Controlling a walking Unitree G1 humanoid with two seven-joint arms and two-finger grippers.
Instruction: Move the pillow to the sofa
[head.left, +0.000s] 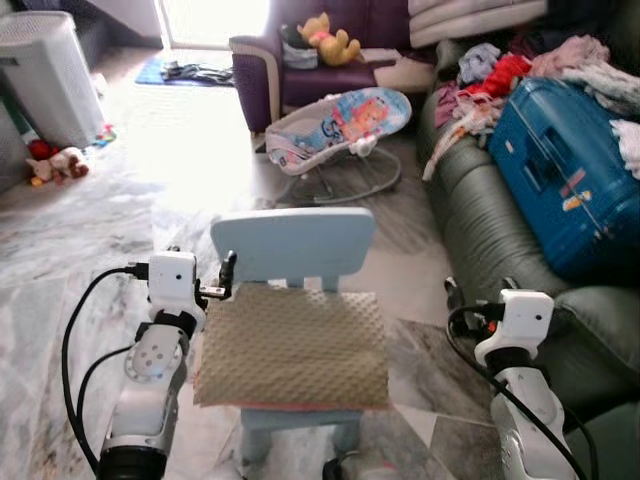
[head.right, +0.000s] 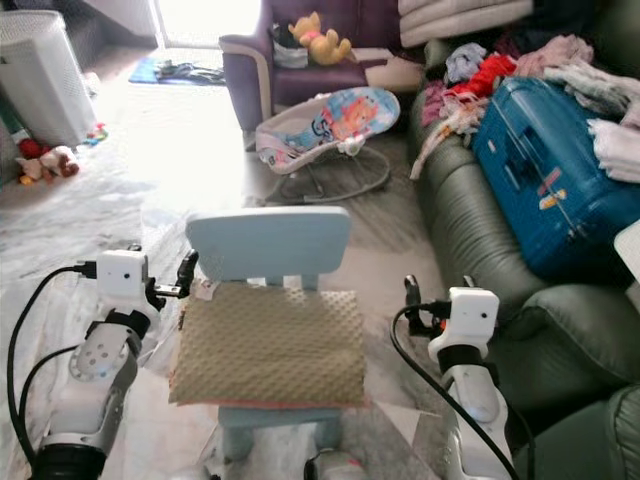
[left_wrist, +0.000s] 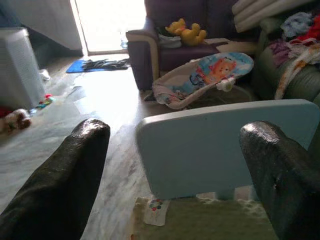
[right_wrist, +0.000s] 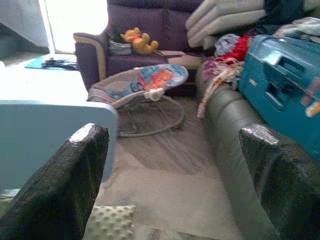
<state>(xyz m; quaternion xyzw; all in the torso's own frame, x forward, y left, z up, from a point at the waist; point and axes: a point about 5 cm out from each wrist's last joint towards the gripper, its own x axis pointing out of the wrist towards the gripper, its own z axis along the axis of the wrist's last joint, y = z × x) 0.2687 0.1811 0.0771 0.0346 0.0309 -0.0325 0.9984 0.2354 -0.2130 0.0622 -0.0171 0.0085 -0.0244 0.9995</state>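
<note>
The pillow (head.left: 295, 345) is a flat beige dotted cushion lying on the seat of a small light-blue chair (head.left: 292, 248) right in front of me. My left gripper (head.left: 203, 268) is open beside the pillow's back left corner, level with the chair back; its wrist view shows a black finger (left_wrist: 75, 170) on either side of the backrest's left edge and the pillow's edge (left_wrist: 210, 220) below. My right gripper (head.left: 480, 292) is open and holds nothing, in the gap between the chair and the dark green sofa (head.left: 490, 230) on the right.
A blue suitcase (head.left: 565, 170) and piled clothes (head.left: 500, 70) cover much of the sofa seat. A baby bouncer (head.left: 340, 125) stands behind the chair, with a purple armchair (head.left: 265, 70) holding a yellow teddy beyond. A white laundry basket (head.left: 40, 75) and toys (head.left: 55, 165) sit far left.
</note>
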